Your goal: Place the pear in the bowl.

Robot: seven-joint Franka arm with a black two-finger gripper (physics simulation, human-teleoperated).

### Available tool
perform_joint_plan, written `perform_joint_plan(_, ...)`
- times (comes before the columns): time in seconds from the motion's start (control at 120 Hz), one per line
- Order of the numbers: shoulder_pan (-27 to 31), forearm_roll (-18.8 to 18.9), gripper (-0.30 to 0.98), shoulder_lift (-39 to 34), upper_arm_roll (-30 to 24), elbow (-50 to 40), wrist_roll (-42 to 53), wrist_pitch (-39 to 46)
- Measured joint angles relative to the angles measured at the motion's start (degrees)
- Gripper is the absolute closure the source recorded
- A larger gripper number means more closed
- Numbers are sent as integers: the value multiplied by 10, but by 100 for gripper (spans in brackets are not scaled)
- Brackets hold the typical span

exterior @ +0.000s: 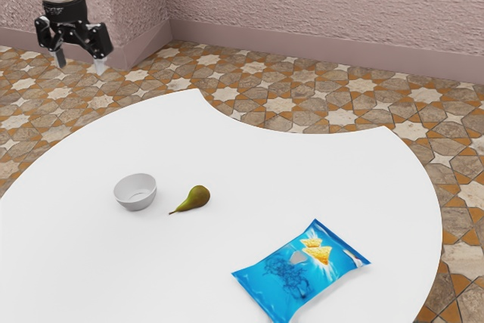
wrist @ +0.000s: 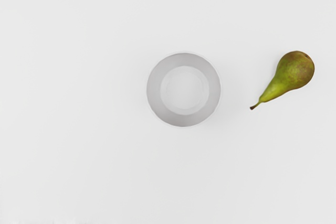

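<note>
One pear (exterior: 198, 197), lying on its side on the white table (exterior: 72, 255), outside the bowl (exterior: 136, 203). Fat end points away to the exterior view's right and far side, stem back to its left and near side. Stem tip is the part closest to the bowl; small gap, no contact.

Gripper (exterior: 79, 61): released. Fingers spread well apart, tips down, nothing between them, touching neither pear nor bowl. It's raised, up at the exterior view's far left, well apart from the pear. Wrist view looks straight down on bowl and pear.

Bowl: upright, light grey, round rim, just left of the pear in the exterior view. Inner floor visible. The strip of tabletop between rim and stem is narrow; more room on the pear's far side and to its right.

Blue chip packet (exterior: 291, 271): flat on the table, nearer and to the right of the pear in the exterior view. Good stretch of white top between them. Packet's right corner sits short of the table's curved right edge.

Table edges: far edge has a concave cut, pointed corner at each end. Left corner is beyond the pear, with tabletop between. Patterned tile floor (exterior: 280, 104) past the edge, then pink textured wall (exterior: 325, 5).
</note>
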Motion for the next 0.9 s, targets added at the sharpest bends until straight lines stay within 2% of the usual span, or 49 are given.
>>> perform_joint_plan(0.125,18,0,0,2,-1,0,1,0)
perform_joint_plan(0.225,29,-7,0,39,-5,-1,2,21)
perform_joint_plan(0.358,-73,-43,0,89,-8,-9,3,51)
perform_joint_plan(0.408,-89,-55,0,108,-9,-11,3,58)
perform_joint_plan(0.642,-83,-82,0,215,-38,-19,5,126)
perform_joint_plan(0.9,-63,-78,0,291,-39,-22,44,220)
